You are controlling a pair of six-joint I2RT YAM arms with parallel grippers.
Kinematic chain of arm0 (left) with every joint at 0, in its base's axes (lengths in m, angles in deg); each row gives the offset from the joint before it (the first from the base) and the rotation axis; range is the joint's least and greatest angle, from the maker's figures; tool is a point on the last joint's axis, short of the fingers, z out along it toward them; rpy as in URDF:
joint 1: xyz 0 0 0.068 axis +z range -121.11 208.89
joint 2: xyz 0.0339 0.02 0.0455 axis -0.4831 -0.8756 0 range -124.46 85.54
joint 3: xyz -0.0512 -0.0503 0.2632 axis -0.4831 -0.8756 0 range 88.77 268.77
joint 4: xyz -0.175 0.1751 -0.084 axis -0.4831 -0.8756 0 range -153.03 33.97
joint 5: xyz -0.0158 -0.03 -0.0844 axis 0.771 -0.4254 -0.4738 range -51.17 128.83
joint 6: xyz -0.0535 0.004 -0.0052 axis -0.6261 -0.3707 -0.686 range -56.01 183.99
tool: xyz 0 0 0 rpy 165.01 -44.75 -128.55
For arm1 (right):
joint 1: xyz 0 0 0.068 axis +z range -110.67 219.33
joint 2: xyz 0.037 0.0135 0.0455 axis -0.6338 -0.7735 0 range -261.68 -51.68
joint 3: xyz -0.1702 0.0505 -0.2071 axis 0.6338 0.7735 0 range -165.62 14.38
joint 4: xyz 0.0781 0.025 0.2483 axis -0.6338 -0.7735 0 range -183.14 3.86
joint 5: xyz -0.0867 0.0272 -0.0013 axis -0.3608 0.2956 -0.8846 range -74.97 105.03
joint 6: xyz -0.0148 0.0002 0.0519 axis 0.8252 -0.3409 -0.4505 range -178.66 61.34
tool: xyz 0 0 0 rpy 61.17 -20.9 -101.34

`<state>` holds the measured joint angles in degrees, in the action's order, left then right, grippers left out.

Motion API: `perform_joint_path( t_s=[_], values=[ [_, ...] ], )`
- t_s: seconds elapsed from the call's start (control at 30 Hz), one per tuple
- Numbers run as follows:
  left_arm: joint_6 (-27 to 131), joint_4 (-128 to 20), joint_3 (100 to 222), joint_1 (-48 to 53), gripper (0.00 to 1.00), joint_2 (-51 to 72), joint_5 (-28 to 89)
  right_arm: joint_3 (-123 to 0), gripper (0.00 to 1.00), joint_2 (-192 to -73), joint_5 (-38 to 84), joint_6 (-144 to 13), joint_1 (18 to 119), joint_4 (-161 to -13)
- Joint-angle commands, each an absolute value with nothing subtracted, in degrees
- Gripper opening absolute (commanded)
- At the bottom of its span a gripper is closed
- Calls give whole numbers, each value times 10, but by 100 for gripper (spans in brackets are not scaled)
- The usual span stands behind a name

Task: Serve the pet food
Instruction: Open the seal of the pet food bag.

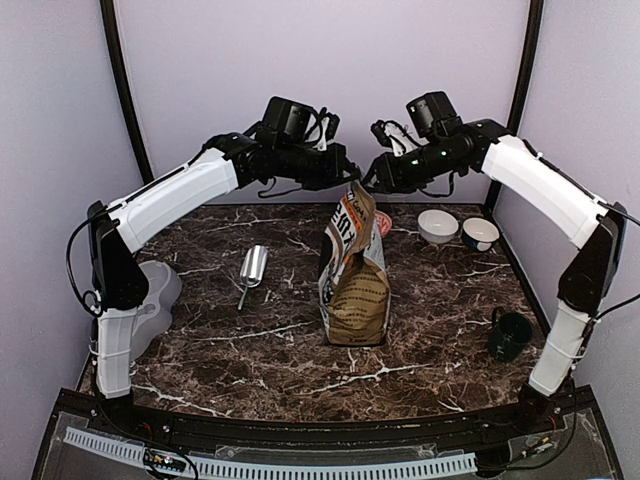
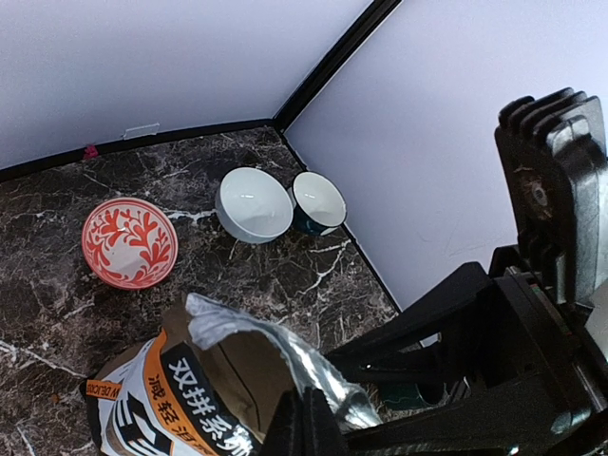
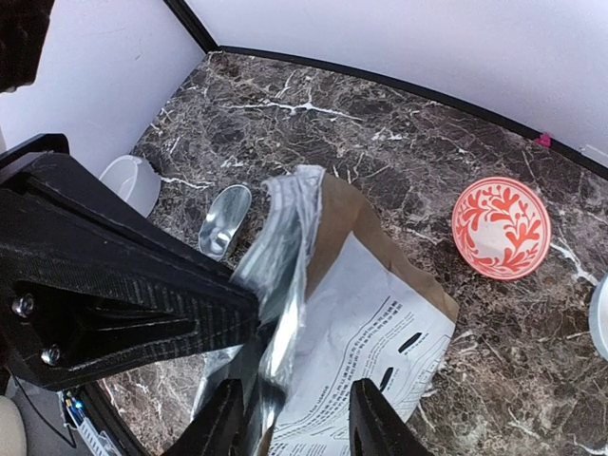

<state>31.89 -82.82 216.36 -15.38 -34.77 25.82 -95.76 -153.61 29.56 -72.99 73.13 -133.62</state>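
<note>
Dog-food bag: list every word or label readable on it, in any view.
"双拼": white characters on the black band of the bag, left wrist view; the characters after them are unclear.
"减轻": black on its orange band; the rest is unclear.
Fine print on the back panel, right wrist view: too small to read.
Front lettering, top view: blurred.

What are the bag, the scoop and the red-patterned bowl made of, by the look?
Bag: brown, paper-like matte outside, silvery crinkled foil lining at the open mouth. Scoop: likely metal, with a bright mirror-like sheen. Bowl: probably glazed ceramic, glossy with a painted red pattern; could be melamine.
</note>
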Motion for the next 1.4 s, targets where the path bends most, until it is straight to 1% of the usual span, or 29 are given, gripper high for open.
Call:
perform_joint_path(
  t_s=[0.0, 0.07, 0.1, 0.13, 0.17, 0.2, 0.23, 0.37, 0.63, 0.77, 1.03, 1.1, 1.2, 1.27, 1.37],
  values=[
    [330, -836, 2158, -154, 0, -318, 255, -973, 35, -1550, 335, -742, 729, -1312],
    [331, -836, 2158, -154, 0, -318, 255, -973, 27, -1552, 337, -742, 730, -1312],
    [332, -836, 2157, -155, 0, -317, 255, -972, 21, -1552, 335, -741, 729, -1313],
    [332, -837, 2157, -154, 0, -317, 256, -972, 12, -1552, 333, -741, 729, -1314],
    [333, -837, 2156, -154, 0, -316, 256, -973, 7, -1551, 330, -740, 729, -1315],
    [333, -838, 2157, -154, 0, -316, 258, -974, 2, -1550, 327, -740, 730, -1316],
    [333, -838, 2157, -154, 0, -315, 260, -976, 0, -1550, 325, -739, 729, -1318],
    [338, -847, 2163, -154, 0, -312, 266, -993, 0, -1549, 299, -732, 730, -1335],
    [374, -913, 2200, -153, 0, -299, 318, -1036, 0, -1546, 231, -714, 727, -1379],
    [398, -950, 2220, -149, 0, -292, 350, -1047, 0, -1545, 217, -709, 724, -1391],
    [433, -998, 2242, -133, 0, -286, 378, -1065, 0, -1554, 192, -697, 721, -1426],
    [433, -997, 2241, -133, 0, -283, 382, -1062, 0, -1554, 197, -699, 720, -1425],
    [419, -979, 2231, -133, 0, -284, 349, -1058, 0, -1554, 227, -706, 721, -1413],
    [405, -969, 2221, -134, 3, -284, 330, -1056, 0, -1554, 246, -710, 722, -1404],
    [390, -969, 2215, -143, 13, -284, 332, -1052, 16, -1552, 263, -715, 723, -1398]
  ],
)
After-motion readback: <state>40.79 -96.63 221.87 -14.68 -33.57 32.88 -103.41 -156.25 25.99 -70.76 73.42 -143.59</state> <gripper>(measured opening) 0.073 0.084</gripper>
